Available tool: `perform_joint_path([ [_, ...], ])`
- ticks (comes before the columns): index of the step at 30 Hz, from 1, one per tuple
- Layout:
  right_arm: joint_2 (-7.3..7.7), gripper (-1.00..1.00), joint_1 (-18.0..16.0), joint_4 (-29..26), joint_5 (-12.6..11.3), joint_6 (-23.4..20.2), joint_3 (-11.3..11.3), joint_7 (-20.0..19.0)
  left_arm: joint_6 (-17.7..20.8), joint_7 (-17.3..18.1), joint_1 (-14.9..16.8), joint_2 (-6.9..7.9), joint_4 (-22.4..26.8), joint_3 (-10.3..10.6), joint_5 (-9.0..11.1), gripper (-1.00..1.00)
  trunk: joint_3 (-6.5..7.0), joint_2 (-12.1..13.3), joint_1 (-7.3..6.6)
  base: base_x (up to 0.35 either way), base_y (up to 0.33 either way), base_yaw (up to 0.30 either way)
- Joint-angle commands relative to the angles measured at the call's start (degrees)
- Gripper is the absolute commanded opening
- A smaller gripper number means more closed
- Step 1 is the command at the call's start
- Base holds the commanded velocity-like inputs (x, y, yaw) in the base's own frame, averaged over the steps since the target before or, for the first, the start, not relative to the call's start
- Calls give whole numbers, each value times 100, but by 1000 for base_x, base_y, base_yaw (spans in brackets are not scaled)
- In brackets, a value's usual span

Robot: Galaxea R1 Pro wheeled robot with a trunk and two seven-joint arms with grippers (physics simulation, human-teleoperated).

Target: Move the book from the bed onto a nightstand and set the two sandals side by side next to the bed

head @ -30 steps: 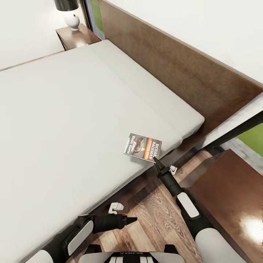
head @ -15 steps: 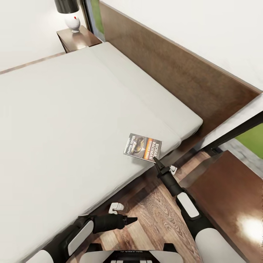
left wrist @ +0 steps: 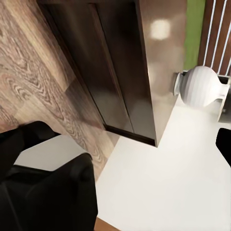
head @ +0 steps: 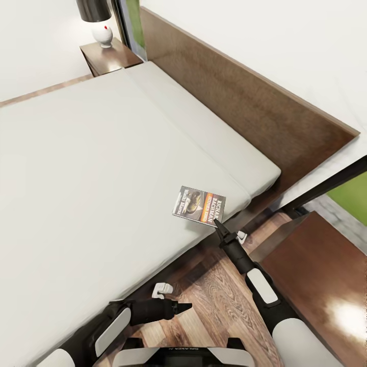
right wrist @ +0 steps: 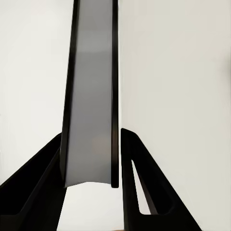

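While right gripper [head: 217, 224] clamps book [head: 199, 204] edge-on between fingers [right wrist: 45, 185], book hangs above bed [head: 102, 168] edge. Step: book transfer. Next: swing toward nightstand [head: 316, 275] at 4 o'clock. Left gripper [head: 184, 307] open and empty.

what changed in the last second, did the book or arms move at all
The whole upper body shifted a little, arms and book with it: the bed, headboard and far nightstand slid slightly in the picture. The book stayed pinched at its edge by the right end effector; the right wrist view shows a finger on each side. The left end effector stayed low over the floor.
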State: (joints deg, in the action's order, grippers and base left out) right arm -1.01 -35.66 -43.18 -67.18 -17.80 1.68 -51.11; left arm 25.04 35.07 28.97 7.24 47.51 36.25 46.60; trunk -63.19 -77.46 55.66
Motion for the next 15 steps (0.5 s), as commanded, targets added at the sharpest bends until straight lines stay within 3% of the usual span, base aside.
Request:
perform_joint_path([
  [1,1,-100,-2,3,-58,-48,9,-6,45,-9,4,5,4,14,60,100,16,40,-22,0,0,0],
  [15,4,-100,-2,1,-58,-48,14,-5,36,-9,4,8,4,14,60,100,267,601,-330,0,0,0],
])
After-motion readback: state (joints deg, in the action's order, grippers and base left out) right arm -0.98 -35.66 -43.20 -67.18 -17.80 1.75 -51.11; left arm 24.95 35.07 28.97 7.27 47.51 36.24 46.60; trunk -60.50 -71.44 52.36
